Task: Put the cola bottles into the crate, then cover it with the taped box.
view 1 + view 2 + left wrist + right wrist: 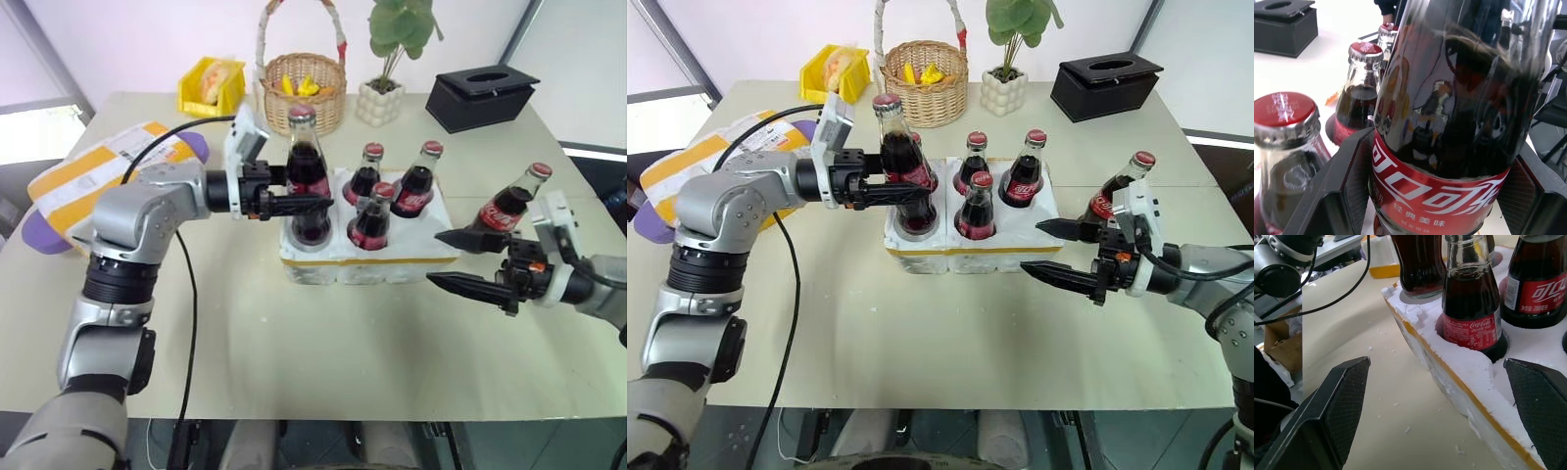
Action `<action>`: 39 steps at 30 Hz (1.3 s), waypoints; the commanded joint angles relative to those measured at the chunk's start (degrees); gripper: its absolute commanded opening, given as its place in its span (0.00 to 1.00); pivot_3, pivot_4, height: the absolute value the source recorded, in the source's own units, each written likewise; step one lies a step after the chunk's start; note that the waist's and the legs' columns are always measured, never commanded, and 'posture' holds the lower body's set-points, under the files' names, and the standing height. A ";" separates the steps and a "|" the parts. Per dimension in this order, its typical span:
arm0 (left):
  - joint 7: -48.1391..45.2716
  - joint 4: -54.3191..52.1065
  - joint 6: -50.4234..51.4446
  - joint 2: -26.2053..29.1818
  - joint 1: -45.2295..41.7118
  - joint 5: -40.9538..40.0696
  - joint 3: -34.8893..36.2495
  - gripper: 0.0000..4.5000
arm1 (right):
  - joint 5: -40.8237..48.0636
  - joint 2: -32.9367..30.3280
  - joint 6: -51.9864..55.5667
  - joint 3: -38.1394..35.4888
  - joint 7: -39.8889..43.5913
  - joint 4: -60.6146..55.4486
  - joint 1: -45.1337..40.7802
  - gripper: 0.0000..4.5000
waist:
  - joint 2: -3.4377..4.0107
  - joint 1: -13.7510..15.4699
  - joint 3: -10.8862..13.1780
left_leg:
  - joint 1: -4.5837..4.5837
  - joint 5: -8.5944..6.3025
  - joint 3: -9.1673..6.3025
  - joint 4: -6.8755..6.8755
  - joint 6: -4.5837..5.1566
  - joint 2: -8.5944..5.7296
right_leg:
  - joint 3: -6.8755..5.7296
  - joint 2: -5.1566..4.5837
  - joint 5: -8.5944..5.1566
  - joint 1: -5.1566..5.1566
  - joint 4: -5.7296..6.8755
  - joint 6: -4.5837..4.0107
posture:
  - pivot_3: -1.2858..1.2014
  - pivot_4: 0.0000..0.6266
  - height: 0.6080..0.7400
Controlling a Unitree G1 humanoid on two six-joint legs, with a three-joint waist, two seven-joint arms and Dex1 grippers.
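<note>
Left hand [294, 203] grips a cola bottle [306, 162] upright above the crate [367, 257], over its front-left well; lower it straight, keeping it vertical; right hand [460, 260] spread wide and empty right of the crate, beside the last bottle [509, 204].

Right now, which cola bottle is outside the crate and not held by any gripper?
The bottle standing on the table right of the crate, behind the open right gripper; the others are in the crate or gripped.
</note>
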 commanded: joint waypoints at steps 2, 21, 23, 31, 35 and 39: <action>-1.37 -1.73 -5.64 -0.19 1.95 3.54 -2.37 0.62 | 1.25 -0.31 -0.20 -1.20 -0.64 -1.45 -1.58 1.00 | 0.02 -0.01 -0.01 | 0.00 0.00 0.00 0.00 0.00 0.00 | 0.00 0.00 0.00 0.01 0.00 0.00 | 0.52 0.24 0.98; -0.88 -2.13 -10.54 -0.07 7.50 8.09 -2.68 0.99 | 0.75 -0.37 -0.27 -0.43 -1.08 -1.02 -2.94 1.00 | 0.02 -0.12 -0.02 | 0.07 0.00 -0.03 0.05 0.00 0.00 | 0.00 0.00 0.01 0.09 0.02 -0.01 | 0.52 0.24 0.98; -0.44 -3.51 -8.91 0.69 8.11 6.36 -0.74 0.99 | 0.38 -0.53 -0.47 -0.42 -0.91 -0.62 -3.03 1.00 | 0.02 -0.15 -0.02 | 0.07 0.00 -0.03 0.04 0.00 0.00 | 0.00 0.00 0.01 0.08 0.02 -0.01 | 0.52 0.24 0.98; -0.51 -11.72 2.87 8.37 8.89 -6.97 11.26 0.99 | -2.28 -1.65 -1.74 -1.81 0.13 3.11 -1.82 1.00 | 0.02 -0.19 -0.02 | 0.07 0.00 -0.04 0.02 0.00 0.01 | 0.00 0.00 0.00 0.07 0.02 -0.01 | 0.52 0.24 0.98; -2.66 -13.83 7.63 15.17 10.15 -12.97 16.96 0.99 | -4.57 -2.33 -2.93 -3.45 0.18 7.56 -0.98 1.00 | 0.02 -0.31 -0.01 | 0.07 0.00 -0.03 0.03 0.00 0.01 | 0.00 0.00 0.00 0.07 0.02 -0.01 | 0.52 0.24 0.98; -7.20 -15.99 5.77 22.68 17.51 -12.82 19.98 0.99 | -6.83 -2.77 -4.24 -5.66 0.11 13.41 0.09 1.00 | 0.08 -0.31 -0.05 | 0.11 0.00 0.02 -0.04 0.00 0.02 | 0.01 0.00 -0.01 0.07 0.02 -0.02 | 0.52 0.24 0.98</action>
